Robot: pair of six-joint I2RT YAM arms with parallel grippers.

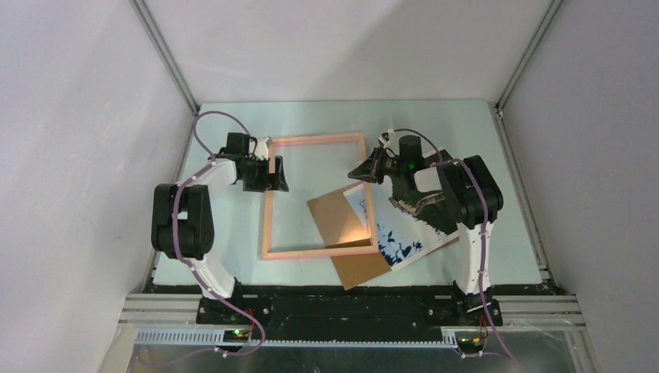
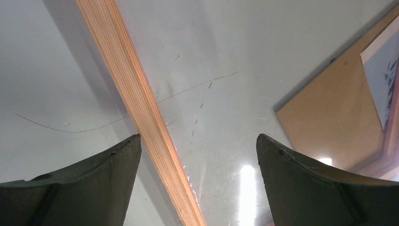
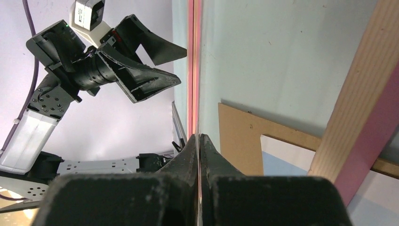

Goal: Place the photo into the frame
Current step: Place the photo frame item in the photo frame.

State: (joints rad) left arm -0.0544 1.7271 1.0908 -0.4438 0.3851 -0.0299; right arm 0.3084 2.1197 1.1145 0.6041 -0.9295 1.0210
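Left gripper (image 1: 277, 176): we see its jaws spread wide, one finger on each side of the frame's left rail and just above it, gripping nothing.
Right gripper (image 1: 357, 171): we see its fingers pressed together with nothing between them. The tip sits by the frame's right rail, toward the far end, and we cannot tell whether it touches.
Frame (image 1: 319, 252): the salmon-pink frame lies flat on the table, roughly midway between the two arms and slightly skewed.
Photo (image 1: 398, 242): we find it lying mostly outside the frame's opening. It is to the right, on top of the board, with its left edge under the right rail and its far part hidden by the right arm.
Backing board (image 1: 340, 221): brown and tilted, it lies under the frame's near right corner and juts out past the near rail.
Table (image 1: 505, 256): pale green, carrying all of it.
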